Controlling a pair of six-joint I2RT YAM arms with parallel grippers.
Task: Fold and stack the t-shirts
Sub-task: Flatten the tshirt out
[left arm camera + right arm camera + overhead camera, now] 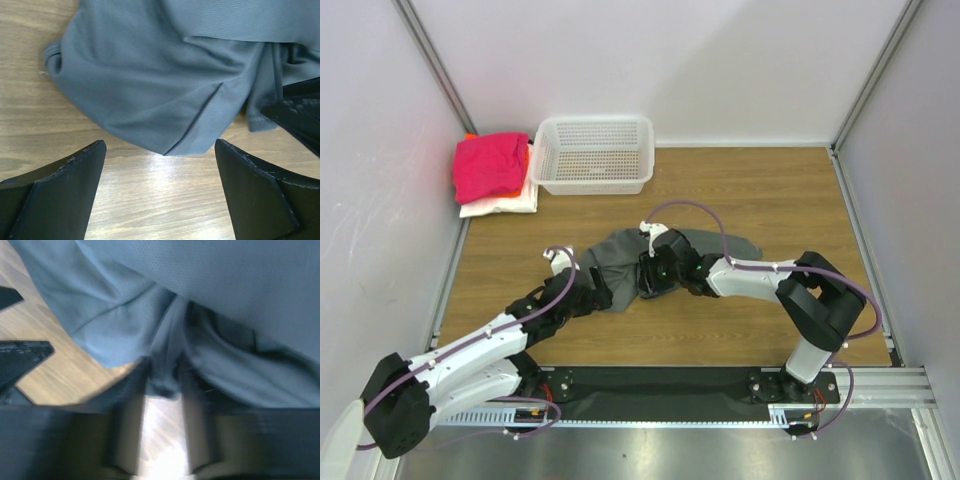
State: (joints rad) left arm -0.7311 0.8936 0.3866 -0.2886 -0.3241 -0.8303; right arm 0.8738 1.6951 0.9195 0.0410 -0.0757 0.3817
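**Clerk:** Left claw [160, 145] first, being nearest the lens?

**Inspector:** Noted. Its black fingers [65, 185] stand wide apart with nothing between them. They sit just short of a creased corner of the plain dark grey cloth t-shirt [150, 85].

**Clerk:** And the right claw [162, 382]?

**Inspector:** Its fingers stand narrow, with a ridge of the grey cloth between the tips. That view is smeared, so I cannot tell whether they have actually clamped it.

**Clerk:** Where does the shirt lie?

**Inspector:** On the wooden bench [750, 320], on the arms' side of the white plastic mesh basket [595, 120] and well apart from it. It is bunched and crumpled, not spread. Both claws are at its edge farthest from the basket, near each other.

**Clerk:** What work is complete?

**Inspector:** A pile sits just beside the basket, on the left arm's side. A magenta-pink cloth shirt [490, 165] is on top, an orange cloth edge [527, 160] shows beneath it, and a white cloth shirt [500, 205] is at the bottom. They look folded and stacked, and I judge those three finished.

**Clerk:** What is outstanding?

**Inspector:** The grey shirt alone. In my judgement it must still be flattened, folded and carried to the pile. No deliberate fold shows on it yet.
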